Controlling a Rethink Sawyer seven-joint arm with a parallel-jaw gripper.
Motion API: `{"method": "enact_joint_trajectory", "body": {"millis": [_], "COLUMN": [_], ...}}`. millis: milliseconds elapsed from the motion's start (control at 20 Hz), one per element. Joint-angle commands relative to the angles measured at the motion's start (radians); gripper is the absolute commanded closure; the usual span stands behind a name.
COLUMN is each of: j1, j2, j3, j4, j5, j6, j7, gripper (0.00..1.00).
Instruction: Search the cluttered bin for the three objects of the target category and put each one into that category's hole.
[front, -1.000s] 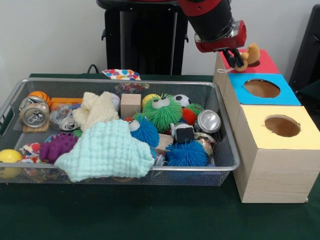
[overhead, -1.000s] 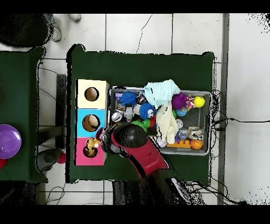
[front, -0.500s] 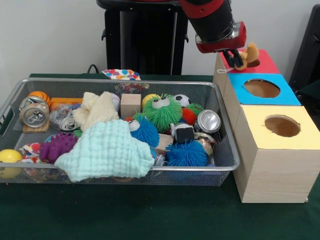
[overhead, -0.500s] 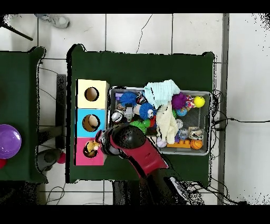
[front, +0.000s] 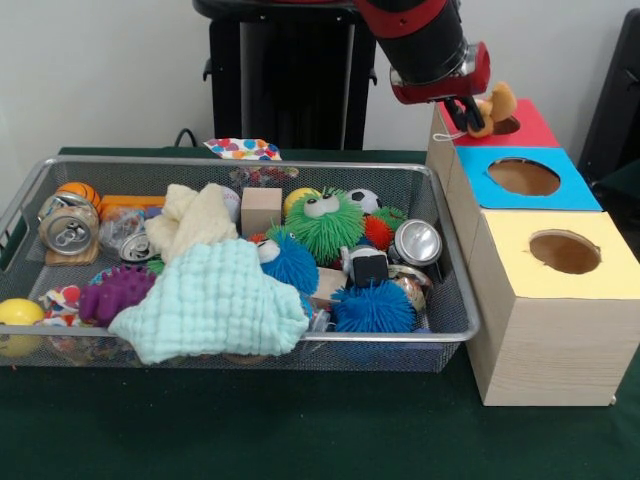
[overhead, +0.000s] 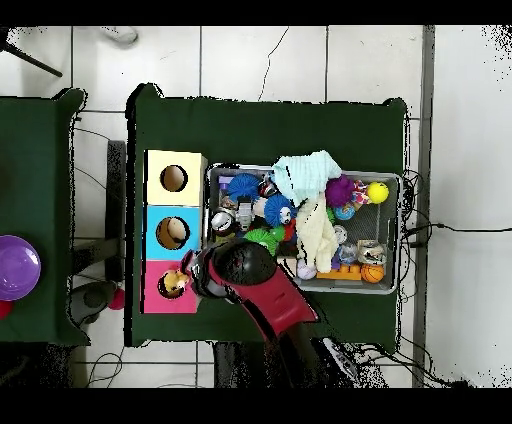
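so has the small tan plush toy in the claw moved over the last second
Yes, slightly. In the front view the small tan plush toy, held in the claw, has shifted a little against the red-topped wooden box, staying above its hole.

From my station I see a dark green table (front: 250, 440) against a plain pale wall (front: 100, 70). Overhead, the floor (overhead: 260, 60) is light tile with dark grout lines and cables (overhead: 440, 228) trailing across it. A second green table (overhead: 35, 150) stands alongside, carrying a purple bowl (overhead: 17, 267).
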Motion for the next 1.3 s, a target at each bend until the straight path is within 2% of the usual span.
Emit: {"method": "enact_joint_trajectory", "body": {"millis": [50, 350, 550, 850, 1300], "j1": [-0.011, -0.006, 0.017, 0.002, 0.024], "j2": [0.011, 0.014, 0.019, 0.011, 0.025], "j3": [0.083, 0.072, 0.037, 0.114, 0.136], "j4": [0.063, 0.048, -0.002, 0.037, 0.018], "j5": [0.059, 0.048, 0.005, 0.130, 0.181], "j6": [-0.010, 0.011, 0.041, 0.009, -0.029], "j7": [0.175, 0.201, 0.262, 0.228, 0.225], "gripper": [1.00, 1.00, 1.00, 1.00, 1.00]}}
